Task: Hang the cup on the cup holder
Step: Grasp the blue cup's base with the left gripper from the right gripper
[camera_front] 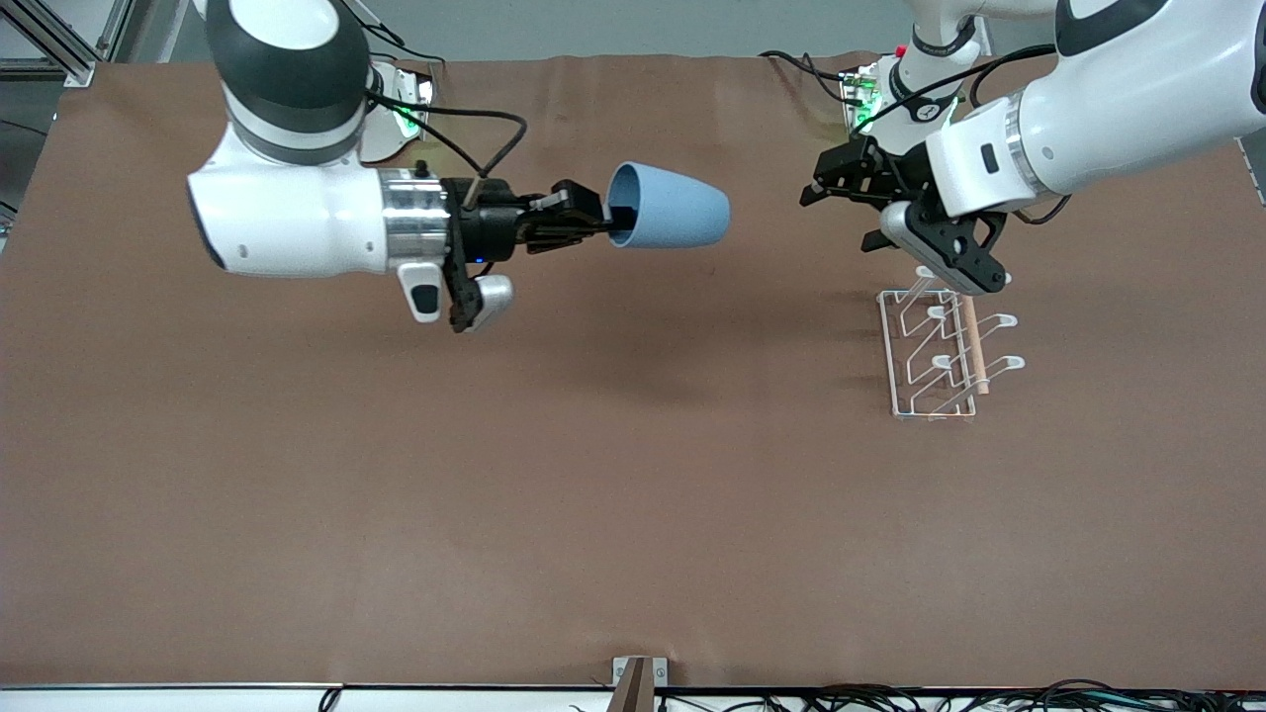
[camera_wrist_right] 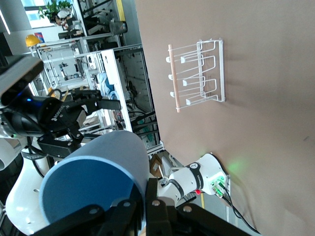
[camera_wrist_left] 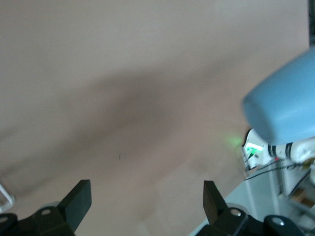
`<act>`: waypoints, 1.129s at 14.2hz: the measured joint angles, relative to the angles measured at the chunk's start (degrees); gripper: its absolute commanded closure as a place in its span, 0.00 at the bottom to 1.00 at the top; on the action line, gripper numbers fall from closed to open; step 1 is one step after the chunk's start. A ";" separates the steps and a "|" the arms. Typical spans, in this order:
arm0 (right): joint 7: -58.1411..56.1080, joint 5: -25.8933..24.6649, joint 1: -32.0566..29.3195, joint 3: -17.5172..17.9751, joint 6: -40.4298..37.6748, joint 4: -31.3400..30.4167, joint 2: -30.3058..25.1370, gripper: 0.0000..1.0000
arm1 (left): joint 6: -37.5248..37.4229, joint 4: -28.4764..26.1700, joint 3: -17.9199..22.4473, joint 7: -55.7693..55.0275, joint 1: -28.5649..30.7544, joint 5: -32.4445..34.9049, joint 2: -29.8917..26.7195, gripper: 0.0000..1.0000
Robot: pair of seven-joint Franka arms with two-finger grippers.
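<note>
My right gripper (camera_front: 608, 220) is shut on the rim of the blue cup (camera_front: 673, 206), one finger inside and one outside. It holds the cup on its side in the air over the middle of the table, with the cup's base pointing toward the left arm's end. In the right wrist view the cup (camera_wrist_right: 93, 182) fills the space at the gripper (camera_wrist_right: 147, 196). The white wire cup holder (camera_front: 935, 356) with its wooden rod (camera_front: 974, 346) stands on the table at the left arm's end and also shows in the right wrist view (camera_wrist_right: 199, 73). My left gripper (camera_front: 839, 218) is open and empty in the air beside the holder. In the left wrist view its gripper (camera_wrist_left: 146, 201) faces the bare table, with the cup (camera_wrist_left: 283, 105) at the right edge.
A brown mat (camera_front: 593, 475) covers the table. Green-lit boards with cables sit by the right arm's base (camera_front: 406, 114) and the left arm's base (camera_front: 862, 99). A small bracket (camera_front: 638, 682) stands at the table edge nearest the front camera.
</note>
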 measured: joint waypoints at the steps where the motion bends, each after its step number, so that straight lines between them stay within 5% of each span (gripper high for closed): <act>1: -0.48 0.65 0.23 -0.01 0.00 0.30 0.14 0.98 | 0.81 0.32 -0.91 3.14 -0.03 0.00 -0.01 0.00; 10: -3.79 1.58 0.46 -0.12 -0.24 1.11 0.15 0.98 | 6.98 5.15 -14.27 11.89 -0.63 7.08 -0.38 0.00; 16: -4.00 2.39 0.18 -1.28 -0.14 1.75 0.14 0.97 | 12.94 4.81 -17.00 16.95 -0.54 14.66 -0.45 0.00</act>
